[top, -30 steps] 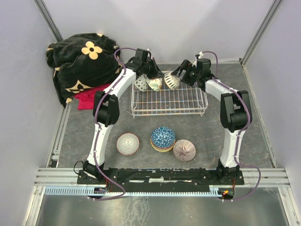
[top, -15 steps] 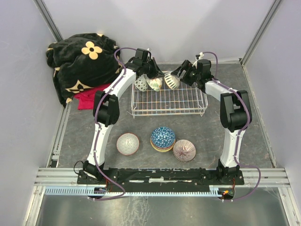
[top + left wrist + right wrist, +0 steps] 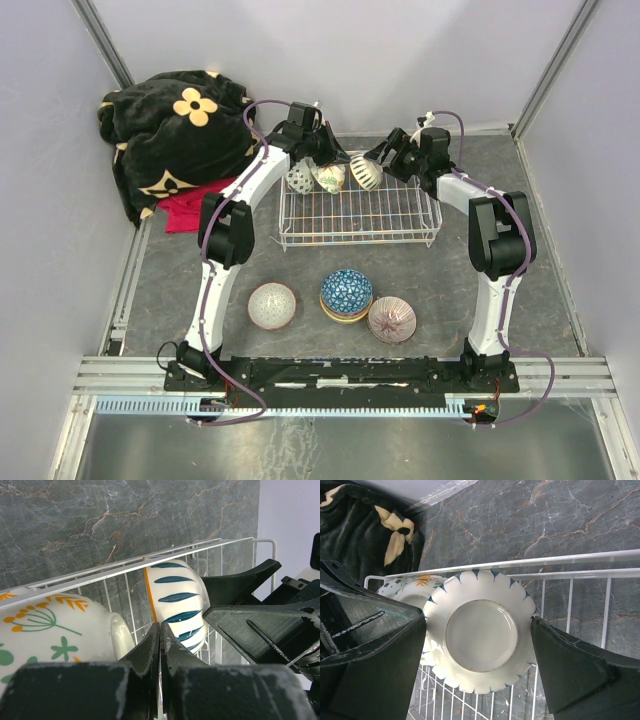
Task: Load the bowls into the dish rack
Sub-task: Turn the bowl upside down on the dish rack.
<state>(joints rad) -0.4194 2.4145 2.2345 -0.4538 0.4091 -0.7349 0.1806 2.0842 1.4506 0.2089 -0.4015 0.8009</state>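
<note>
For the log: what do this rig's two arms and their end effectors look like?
Both the left arm and right arm have white links, black joint housings and a purple cable running alongside. The left end effector and right end effector have matte black, wedge-shaped fingers, the left's scuffed pale.

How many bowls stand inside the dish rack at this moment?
3, on edge in a row at the far end of the dish rack: left bowl, middle bowl, right bowl. Another may be hidden.

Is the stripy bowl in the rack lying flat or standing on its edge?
On its edge: the stripy bowl shows its round base sideways, standing in the dish rack.
</note>
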